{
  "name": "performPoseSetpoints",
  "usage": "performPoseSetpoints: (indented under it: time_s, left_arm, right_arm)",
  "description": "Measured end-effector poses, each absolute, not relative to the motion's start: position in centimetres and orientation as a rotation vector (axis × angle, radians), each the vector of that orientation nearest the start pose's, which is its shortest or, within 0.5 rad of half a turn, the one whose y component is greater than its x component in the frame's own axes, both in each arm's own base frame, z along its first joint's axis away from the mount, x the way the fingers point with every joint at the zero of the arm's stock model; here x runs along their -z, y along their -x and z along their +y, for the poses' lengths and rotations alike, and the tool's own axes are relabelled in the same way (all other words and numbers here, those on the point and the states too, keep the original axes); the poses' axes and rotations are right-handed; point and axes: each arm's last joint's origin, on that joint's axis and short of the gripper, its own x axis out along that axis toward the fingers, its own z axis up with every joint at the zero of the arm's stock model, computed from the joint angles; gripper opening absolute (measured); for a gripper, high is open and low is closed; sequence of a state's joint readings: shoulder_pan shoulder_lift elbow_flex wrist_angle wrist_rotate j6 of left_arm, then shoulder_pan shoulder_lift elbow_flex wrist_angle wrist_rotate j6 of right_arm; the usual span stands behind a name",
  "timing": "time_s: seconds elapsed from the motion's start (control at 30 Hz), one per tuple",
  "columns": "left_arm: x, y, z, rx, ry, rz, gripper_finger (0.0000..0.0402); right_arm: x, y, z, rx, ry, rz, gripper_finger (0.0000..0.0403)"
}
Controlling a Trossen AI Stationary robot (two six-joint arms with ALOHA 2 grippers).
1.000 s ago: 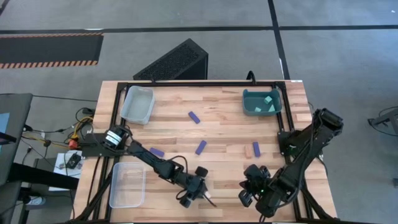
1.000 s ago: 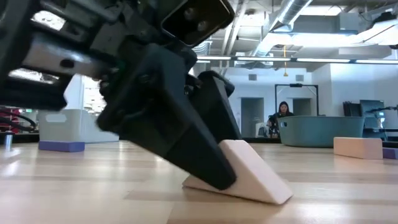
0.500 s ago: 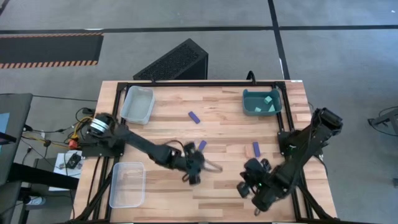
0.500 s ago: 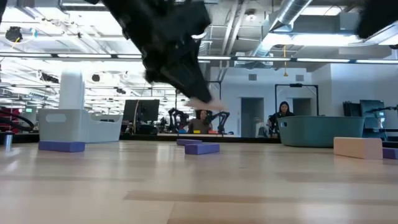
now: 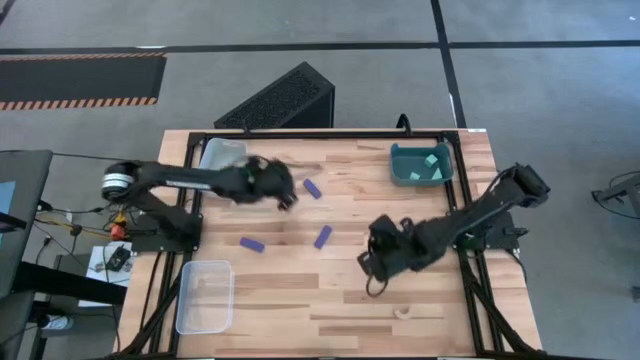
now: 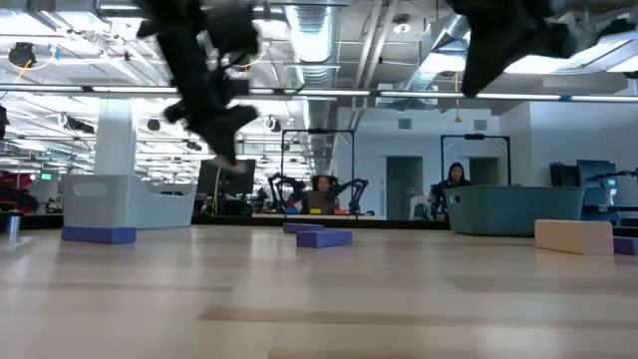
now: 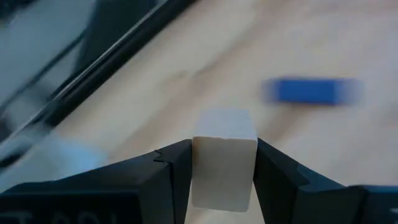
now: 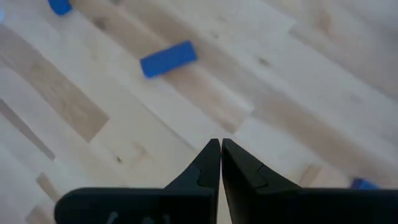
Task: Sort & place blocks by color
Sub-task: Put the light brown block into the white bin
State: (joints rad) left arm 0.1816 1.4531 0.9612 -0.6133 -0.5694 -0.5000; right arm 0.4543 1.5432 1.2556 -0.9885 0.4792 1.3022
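In the upper left part of the high view, the left gripper (image 5: pixel 283 192) is pinching a pale tan block (image 7: pixel 224 158) above the table (image 5: pixel 360 295), while the right gripper (image 5: pixel 368 268), fingers pressed together, hangs at centre right.

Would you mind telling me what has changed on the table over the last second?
The left gripper, shut on a tan block, lifted it from the near table edge and carried it toward the grey bin at the far left. The right gripper, shut and empty, swung from the near right inward to mid-table. The blue blocks and the teal bin stayed put.
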Motion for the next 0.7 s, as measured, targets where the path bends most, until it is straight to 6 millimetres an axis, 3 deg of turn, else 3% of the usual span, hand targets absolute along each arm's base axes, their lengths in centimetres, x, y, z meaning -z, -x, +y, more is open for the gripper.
performPoseSetpoints:
  time_s: [0.1, 0.3, 0.5, 0.7]
  left_arm:
    - [-20.8, -22.8, 9.4, -1.009, 0.328, 0.870, 0.0121]
    - [-20.0, -16.9, 12.1, -1.175, 0.437, 0.836, 0.0118]
    - [-19.7, -14.5, 14.3, -1.345, 0.503, 0.836, 0.0122]
    - [-18.7, -13.4, 16.4, -1.337, 0.626, 0.849, 0.0130]
  right_arm:
    - [-28.0, -26.7, 9.6, 0.703, -0.593, 0.866, 0.0040]
    - [-30.4, -25.8, 6.3, 0.704, -0.581, 0.811, 0.0040]
    - [-30.8, -25.1, 4.9, 0.762, -0.569, 0.808, 0.0040]
    - [-30.0, -25.5, 5.1, 0.796, -0.550, 0.847, 0.0038]
